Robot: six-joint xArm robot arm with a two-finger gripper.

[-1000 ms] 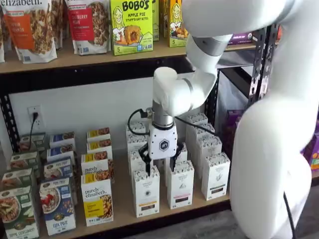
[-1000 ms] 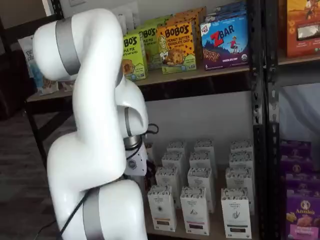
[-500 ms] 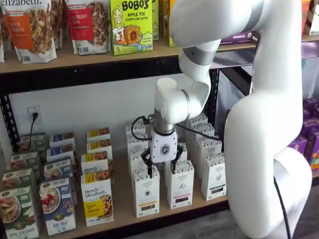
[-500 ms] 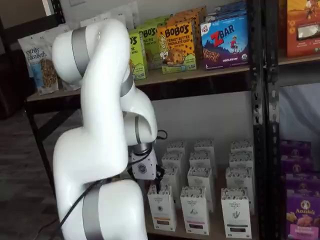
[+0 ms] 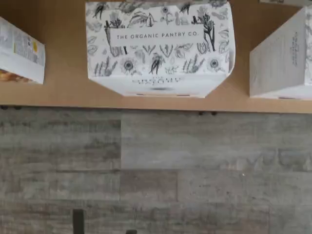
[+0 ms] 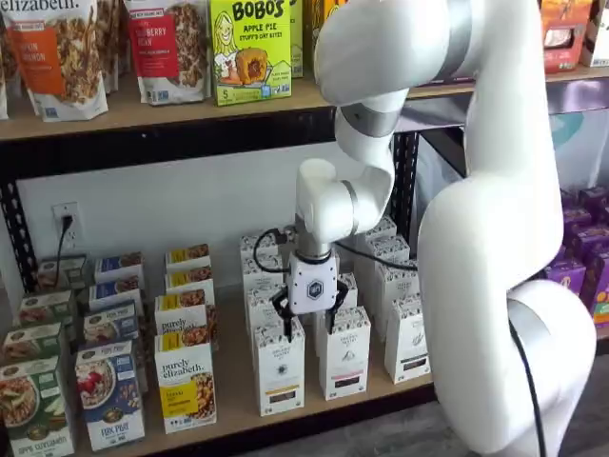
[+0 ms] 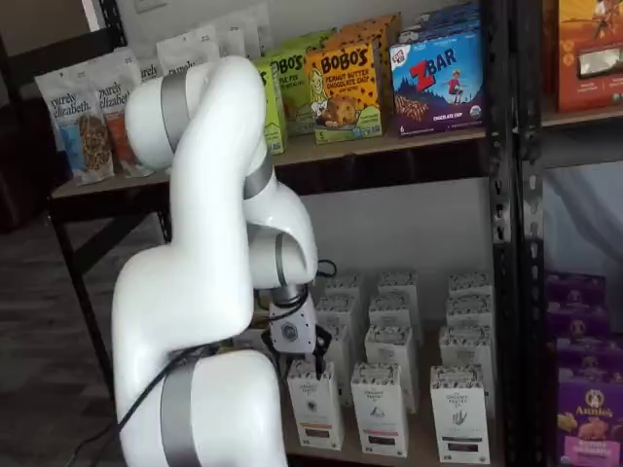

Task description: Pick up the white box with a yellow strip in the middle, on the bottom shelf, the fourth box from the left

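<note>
The white box (image 6: 279, 367) stands at the front of its column on the bottom shelf (image 6: 233, 386), with a pale strip low on its face; it also shows in a shelf view (image 7: 314, 404). From the wrist view I look down on its patterned top (image 5: 158, 48), which reads "THE ORGANIC PANTRY CO.". My gripper (image 6: 309, 326) hangs in front of the box, out past the shelf edge. It is open, with a plain gap between its black fingers (image 6: 285, 329) and nothing in them. In a shelf view the gripper (image 7: 302, 356) sits at the box's upper left.
More white cartons (image 6: 344, 352) fill the rows to the right and behind. A "purely elizabeth" box (image 6: 186, 381) stands to the left, with cereal boxes (image 6: 109, 390) beyond it. The upper shelf (image 6: 143, 114) carries bags and Bobo's boxes. Grey plank floor (image 5: 156, 165) lies before the shelf edge.
The arm's upper links have swung, and the gripper has slid a little toward the front white box and slightly lower. Its fingers stay open.
</note>
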